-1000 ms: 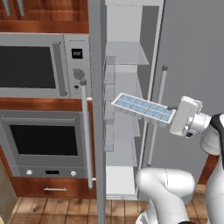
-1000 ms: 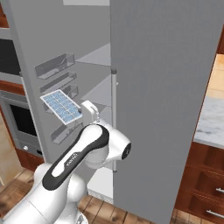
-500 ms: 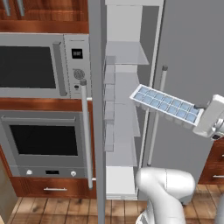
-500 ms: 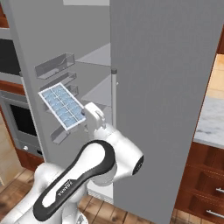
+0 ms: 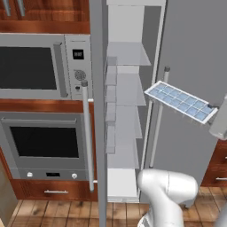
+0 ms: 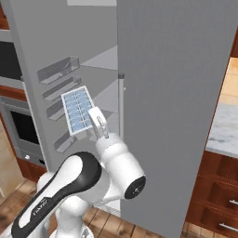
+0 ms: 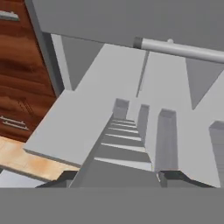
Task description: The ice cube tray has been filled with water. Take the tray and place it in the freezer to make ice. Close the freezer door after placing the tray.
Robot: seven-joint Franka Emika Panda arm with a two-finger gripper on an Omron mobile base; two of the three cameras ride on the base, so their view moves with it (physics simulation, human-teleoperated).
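Note:
The ice cube tray hangs in the air, tilted, with pale blue water in its cells. My gripper is shut on its right end, at the edge of the left base view. The tray is level with the middle shelves of the open freezer, to the right of the opening and in front of the closed door's bar handle. The freezer door stands swung open. From the right base view the tray and gripper face the door's inner bins. Along the hand view the tray runs toward the open door's inner face and its bins.
A steel microwave and a wall oven sit left of the open door. The wide grey fridge door is shut on the right. A pale counter over wooden drawers lies further right. My own white arm rises below the tray.
The gripper has carried the tray to the right in the left base view, from in front of the freezer opening to in front of the closed door's handle. The freezer door has not moved.

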